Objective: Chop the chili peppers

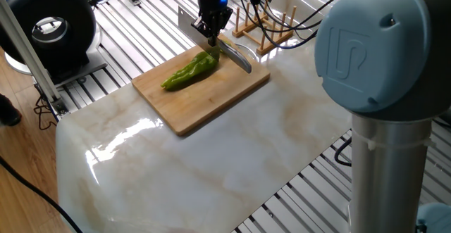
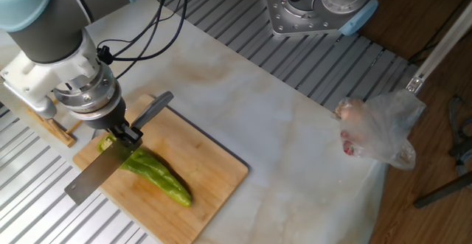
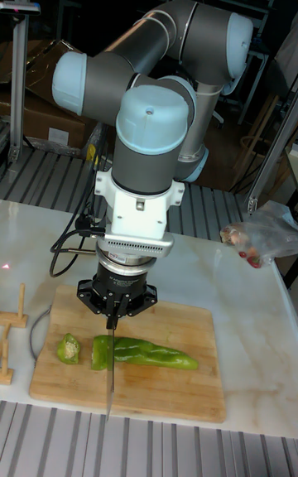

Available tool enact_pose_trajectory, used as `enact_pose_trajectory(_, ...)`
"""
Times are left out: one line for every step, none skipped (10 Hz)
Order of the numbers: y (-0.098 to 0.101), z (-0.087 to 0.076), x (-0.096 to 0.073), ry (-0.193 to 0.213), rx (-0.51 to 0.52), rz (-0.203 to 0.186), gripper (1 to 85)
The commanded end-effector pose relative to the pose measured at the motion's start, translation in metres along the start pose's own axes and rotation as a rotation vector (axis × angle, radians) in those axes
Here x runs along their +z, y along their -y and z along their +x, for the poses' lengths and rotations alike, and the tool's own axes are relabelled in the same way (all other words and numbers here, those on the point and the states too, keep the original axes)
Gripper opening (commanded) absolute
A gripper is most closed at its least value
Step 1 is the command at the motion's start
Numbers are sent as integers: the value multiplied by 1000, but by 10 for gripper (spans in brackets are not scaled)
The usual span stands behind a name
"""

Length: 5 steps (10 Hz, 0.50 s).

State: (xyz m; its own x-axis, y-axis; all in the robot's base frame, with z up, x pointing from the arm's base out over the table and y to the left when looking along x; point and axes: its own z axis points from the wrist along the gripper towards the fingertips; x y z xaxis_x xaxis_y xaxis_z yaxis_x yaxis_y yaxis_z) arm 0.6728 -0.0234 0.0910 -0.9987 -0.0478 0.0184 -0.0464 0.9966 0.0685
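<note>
We hold the knife (image 2: pixel 103 172) tightly in our gripper (image 3: pixel 112 321), its blade across the chili pepper (image 3: pixel 142 353) on the cutting board (image 2: pixel 210 172). One end piece (image 3: pixel 69 349) is already cut off; we judge almost the whole pepper is left. The pepper lies across the middle of the board, and free board remains along it for next cuts

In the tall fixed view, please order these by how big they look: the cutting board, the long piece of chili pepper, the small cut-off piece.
1. The cutting board, clearly the largest.
2. The long piece of chili pepper.
3. The small cut-off piece, the smallest.

All three lie at a similar distance from the camera, so the order is sure.
</note>
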Motion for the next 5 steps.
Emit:
enact_pose_trajectory(-3, -1, 4, 9, -2, -37, 13)
enact_pose_trajectory(-1, 0, 6, 12, -9, -40, 13)
enact_pose_trajectory(0, 1, 7, 15, -13, -43, 13)
enact_pose_trajectory(1, 1, 9, 20, -18, -49, 13)
enact_pose_trajectory(2, 1, 9, 25, -19, -50, 13)
